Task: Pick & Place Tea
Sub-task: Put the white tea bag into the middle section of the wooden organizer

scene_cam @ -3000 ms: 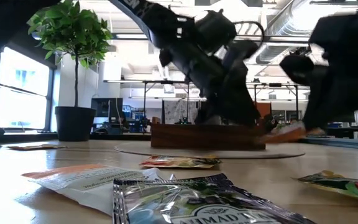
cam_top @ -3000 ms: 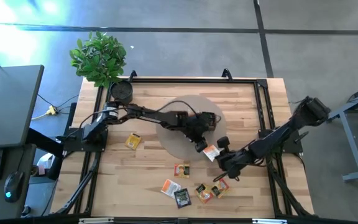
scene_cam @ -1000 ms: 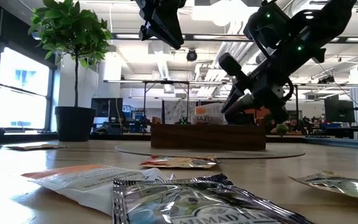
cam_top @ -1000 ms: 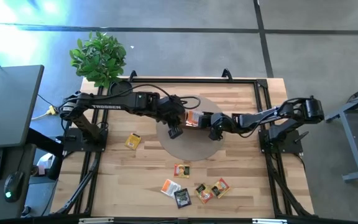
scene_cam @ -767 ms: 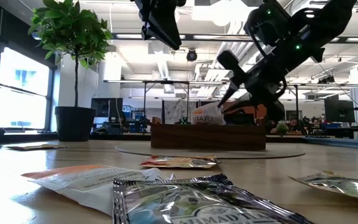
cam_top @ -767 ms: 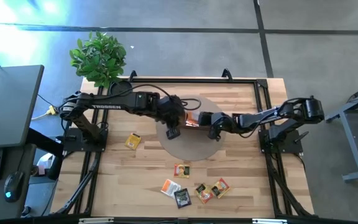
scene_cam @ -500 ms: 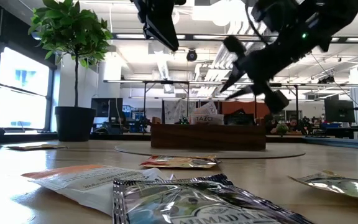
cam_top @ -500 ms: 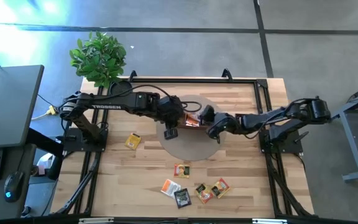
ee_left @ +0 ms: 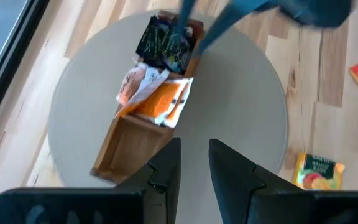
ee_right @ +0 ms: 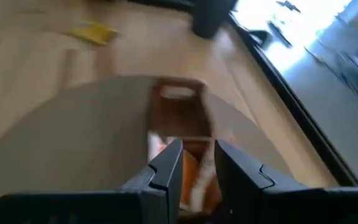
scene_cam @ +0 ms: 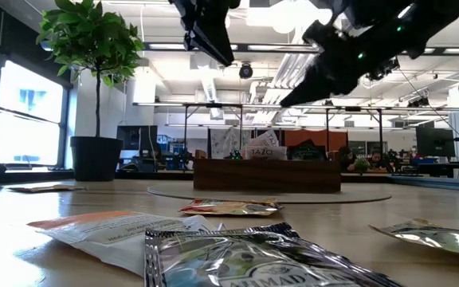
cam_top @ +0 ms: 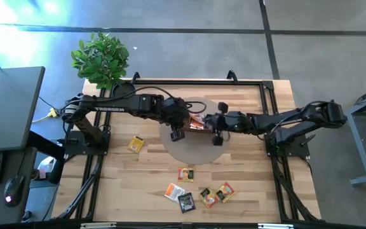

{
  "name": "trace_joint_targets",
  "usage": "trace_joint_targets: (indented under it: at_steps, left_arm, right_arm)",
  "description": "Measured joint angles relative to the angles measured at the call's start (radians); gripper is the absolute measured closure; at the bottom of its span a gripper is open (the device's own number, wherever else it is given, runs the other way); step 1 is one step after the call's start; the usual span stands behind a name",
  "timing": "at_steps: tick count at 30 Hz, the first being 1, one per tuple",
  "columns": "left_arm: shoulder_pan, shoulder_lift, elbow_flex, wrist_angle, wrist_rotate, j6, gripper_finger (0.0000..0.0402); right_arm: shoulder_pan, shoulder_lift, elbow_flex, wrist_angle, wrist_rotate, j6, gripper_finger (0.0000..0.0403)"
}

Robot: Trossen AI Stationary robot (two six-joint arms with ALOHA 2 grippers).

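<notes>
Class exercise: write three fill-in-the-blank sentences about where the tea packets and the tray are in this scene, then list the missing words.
1. The wooden tray stands on a round grey ____.
2. White-and-orange tea packets lie in the tray's ____ compartment.
3. The yellow tea packet lies on the table's ____ side in the high view.

Missing words: mat; middle; left

2 arms, each w/ 1 hand: left hand (cam_top: 177, 132), right hand (cam_top: 210, 122). 1 wooden tray (ee_left: 131, 151) w/ 3 compartments, on 1 round mat (cam_top: 189, 150). Tea packets (cam_top: 186, 202) loose on bench (cam_top: 246, 191): 6 total. That's 1 black, 1 white-and-orange (cam_top: 175, 191) and 4 yellowish, incl. 1 off alone (cam_top: 136, 144) on the left side. In the tray: 1 clump of black packets (ee_left: 166, 46) and 1 clump of white-and-orange (ee_left: 157, 96), approx. 2–3 each; exact no. can't be told, they overlap. 1 potted plant (cam_top: 101, 58).
</notes>
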Motion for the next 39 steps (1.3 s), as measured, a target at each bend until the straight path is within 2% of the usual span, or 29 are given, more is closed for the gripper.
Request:
trace_joint_targets:
  at_steps: [3,10,16,21,24,27,30,33,37,39]
  left_arm:
    - [0.000,0.006,0.000,0.020,0.007,0.000,0.0318]
    - [0.000,0.004,0.000,0.026,0.023,0.000,0.0318]
    - [0.000,0.004,0.000,0.026,0.024,0.012,0.0318]
    - [0.000,0.004,0.000,0.026,0.023,0.029,0.0318]
    - [0.000,0.004,0.000,0.025,0.004,0.030,0.0318]
    - [0.000,0.004,0.000,0.025,-0.003,0.030,0.0318]
    - [0.000,0.004,0.000,0.026,-0.018,0.030,0.0318]
    - [0.000,0.004,0.000,0.025,-0.025,0.027,0.0318]
    - [0.000,0.004,0.000,0.024,-0.026,0.027,0.0318]
    - [0.000,0.004,0.000,0.025,-0.026,0.027,0.0318]
  right_arm:
    - [-0.020,0.060,0.000,0.046,0.053,0.097,0.0313]
    - [-0.064,0.180,0.000,0.132,0.029,0.130,0.0313]
    - [-0.089,0.196,0.000,0.143,0.022,0.150,0.0313]
    - [-0.100,0.196,0.000,0.147,-0.039,0.151,0.0316]
    - [-0.099,0.196,0.000,0.147,-0.071,0.150,0.0331]
    - [-0.099,0.196,0.000,0.147,-0.100,0.114,0.0360]
    - [-0.099,0.196,0.000,0.147,-0.079,0.080,0.0394]
    - [-0.099,0.196,0.000,0.148,-0.042,0.050,0.0395]
    - [-0.093,0.169,0.002,0.143,-0.049,-0.026,0.0400]
    - [-0.078,0.144,0.030,0.084,-0.042,-0.072,0.0399]
